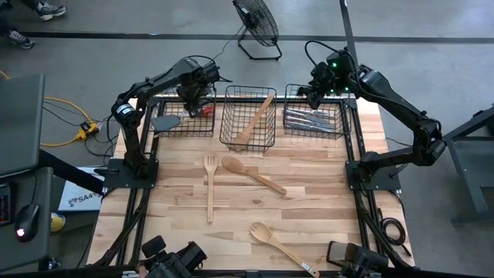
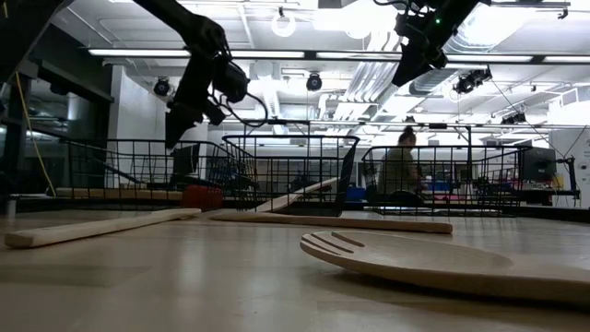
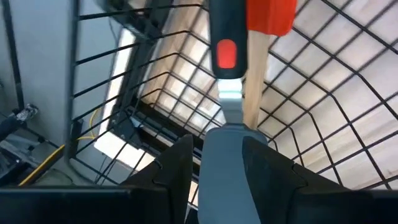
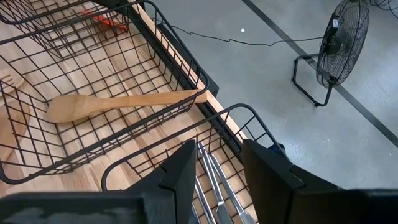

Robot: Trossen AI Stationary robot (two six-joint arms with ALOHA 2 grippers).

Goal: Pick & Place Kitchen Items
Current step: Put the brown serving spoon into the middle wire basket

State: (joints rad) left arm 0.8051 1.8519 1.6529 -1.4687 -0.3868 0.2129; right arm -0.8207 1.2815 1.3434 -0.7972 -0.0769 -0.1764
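A pale wooden bench (image 1: 309,193) is carrying three wire baskets: the left basket (image 1: 202,127) holding a black turner (image 1: 166,122), the middle basket (image 1: 248,141) a wooden spoon (image 1: 255,121), the right basket (image 1: 336,127) silver cutlery (image 1: 312,120). A wooden fork (image 1: 210,185) and two more spoons (image 1: 252,174) are lying loose.

Low down, a spoon bowl (image 2: 415,261) is blocking the foreground.

The left tool (image 3: 214,149) is standing spread over the turner's blade, beside a red-headed spatula (image 3: 270,15).

The right tool (image 4: 214,163) is hanging spread over the cutlery.
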